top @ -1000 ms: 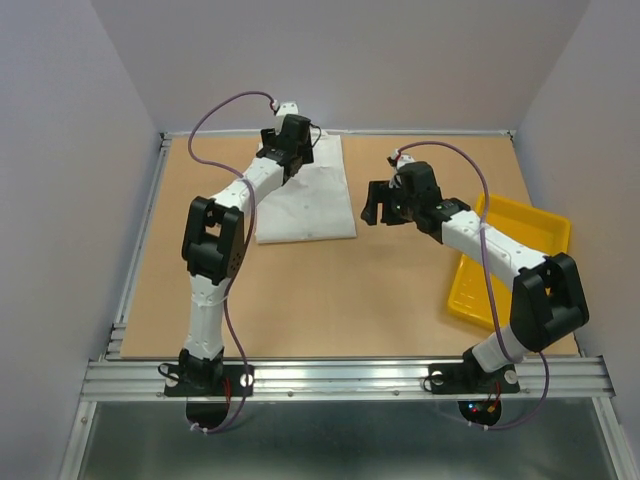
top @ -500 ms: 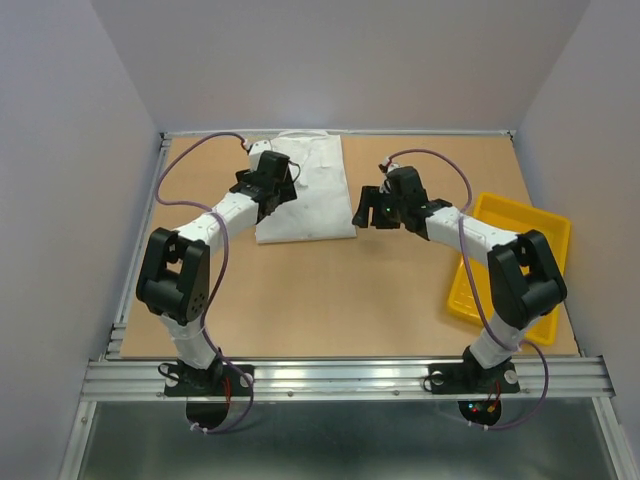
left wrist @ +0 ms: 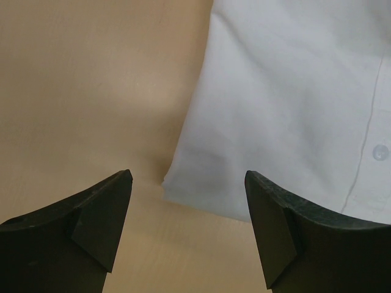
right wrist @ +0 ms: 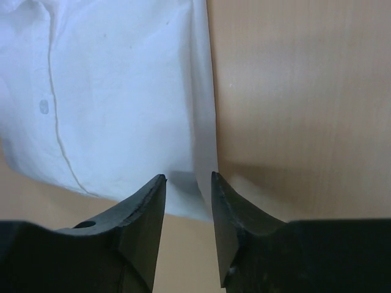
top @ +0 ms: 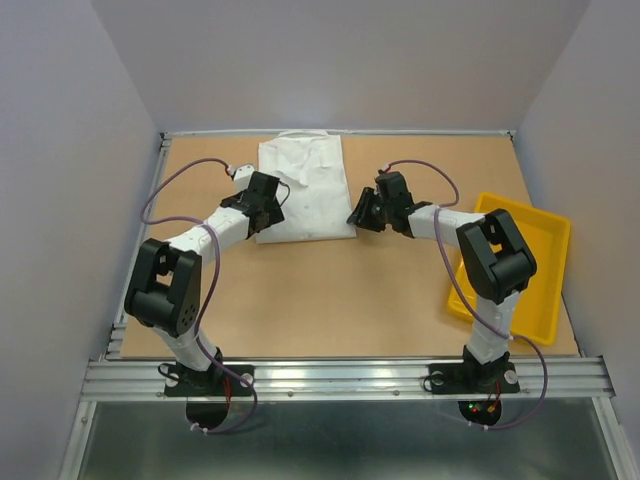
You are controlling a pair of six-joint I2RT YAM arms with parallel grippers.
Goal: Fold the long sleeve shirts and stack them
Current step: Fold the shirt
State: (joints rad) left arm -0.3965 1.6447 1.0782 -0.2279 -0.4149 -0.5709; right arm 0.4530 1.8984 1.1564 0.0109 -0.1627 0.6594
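At the near edge a metal rail (top: 340,378) carries both arm bases, and beyond it lies the tan table (top: 340,290). On its right side sits a yellow tray (top: 535,260), partly crossed by the right arm. Both arms reach in toward the middle. The left gripper (top: 270,208) is low at the near-left corner of the white shirt (top: 305,185); its wrist view shows the jaws spread wide, one finger over bare table and the other over cloth, with the corner lying in the gap below them. The right gripper (top: 358,217) is at the near-right corner. Its jaws stand only narrowly apart, with the shirt's right edge running down into the slit between them; whether they pinch the fabric cannot be told. The shirt lies folded into a neat rectangle, front up, a small button (right wrist: 44,107) showing on its placket. It stretches from the grippers back to the table's far edge, collar end farthest away, well apart from the tray.
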